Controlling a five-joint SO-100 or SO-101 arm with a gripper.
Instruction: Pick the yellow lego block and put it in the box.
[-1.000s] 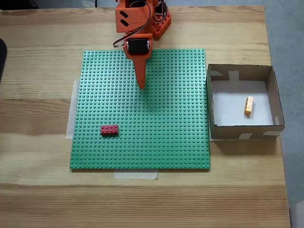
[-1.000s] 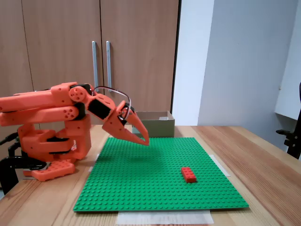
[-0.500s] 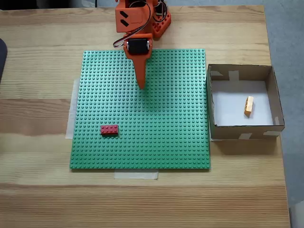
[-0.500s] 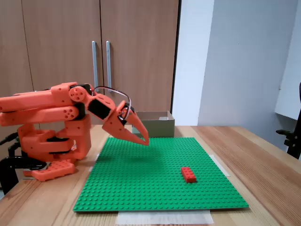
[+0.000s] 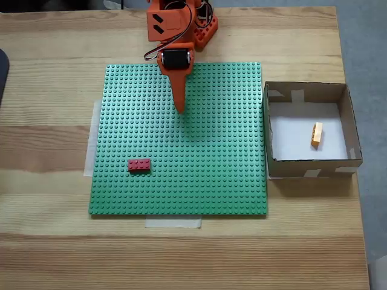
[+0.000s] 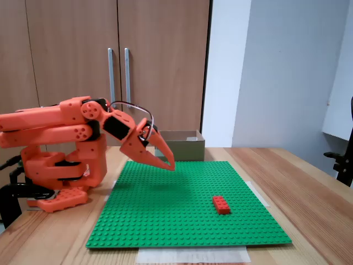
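The yellow lego block lies inside the box, on its white bottom toward the right side. From the side, the box stands at the far end of the table. My orange gripper hangs shut above the upper middle of the green baseplate, well left of the box, with nothing between its fingers. In the side view the gripper points down at the baseplate without touching it.
A red lego brick sits on the baseplate's lower left, also seen as the red brick. The arm's orange base stands at the table's far edge. Bare wooden table surrounds the plate. Cabinet doors stand behind.
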